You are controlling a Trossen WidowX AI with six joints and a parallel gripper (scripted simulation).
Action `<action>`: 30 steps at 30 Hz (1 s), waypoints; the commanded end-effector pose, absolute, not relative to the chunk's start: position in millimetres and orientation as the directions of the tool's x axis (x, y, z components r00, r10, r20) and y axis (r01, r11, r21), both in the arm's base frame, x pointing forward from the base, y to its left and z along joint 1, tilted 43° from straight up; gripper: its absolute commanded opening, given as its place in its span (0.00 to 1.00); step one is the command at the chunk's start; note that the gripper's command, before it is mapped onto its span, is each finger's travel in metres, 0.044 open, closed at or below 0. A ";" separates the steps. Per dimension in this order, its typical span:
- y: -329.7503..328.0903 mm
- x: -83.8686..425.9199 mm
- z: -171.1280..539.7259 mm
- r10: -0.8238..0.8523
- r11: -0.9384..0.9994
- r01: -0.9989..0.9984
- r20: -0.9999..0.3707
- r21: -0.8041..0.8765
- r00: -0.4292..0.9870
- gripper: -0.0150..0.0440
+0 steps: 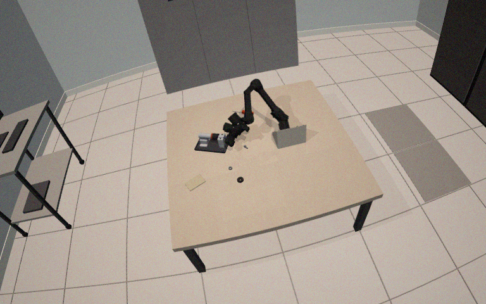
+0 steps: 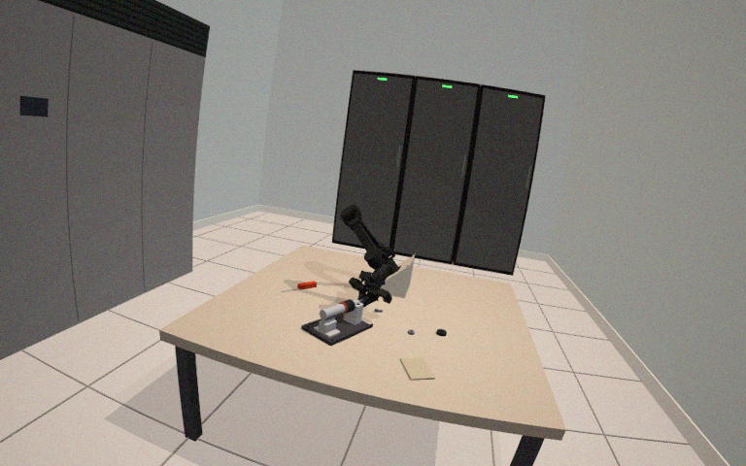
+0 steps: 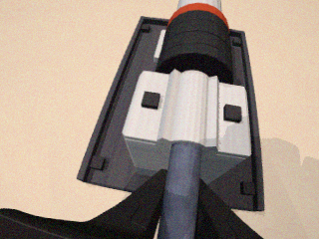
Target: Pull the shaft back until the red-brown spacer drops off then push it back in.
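Shaft [image 3: 182, 191] lies between the closed jaws, touching both.

The WidowX AI arm [image 1: 266, 97] [image 2: 366, 234] is matte black throughout, with slender, straight links joined by chunkier, rounded housings. A bulbous elbow [image 1: 255, 84] [image 2: 351, 213] caps the bend. The gripper fingers are black too, smooth-faced and wedge-shaped, broad behind and tapering towards narrow tips.

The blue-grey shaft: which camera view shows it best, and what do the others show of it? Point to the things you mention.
The wrist view: the shaft [image 3: 182, 191] runs large from the white block [image 3: 142, 117] to between the tool's [image 3: 182, 199] fingers. The exterior view gives only a small dark stretch by the tool; from the top, I cannot make it out.
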State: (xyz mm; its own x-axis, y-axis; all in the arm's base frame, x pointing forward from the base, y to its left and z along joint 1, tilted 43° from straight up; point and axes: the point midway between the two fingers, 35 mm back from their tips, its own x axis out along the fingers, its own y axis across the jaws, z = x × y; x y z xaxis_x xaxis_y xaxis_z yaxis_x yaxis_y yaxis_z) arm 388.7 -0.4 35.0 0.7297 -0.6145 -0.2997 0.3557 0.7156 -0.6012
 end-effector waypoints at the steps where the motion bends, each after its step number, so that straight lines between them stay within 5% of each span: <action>1: -1.0 388.3 35.1 -0.617 0.714 0.358 -0.299 -0.602 0.728 0.25; 30: 2.0 374.3 30.2 -0.614 0.714 0.352 -0.301 -0.605 0.730 0.25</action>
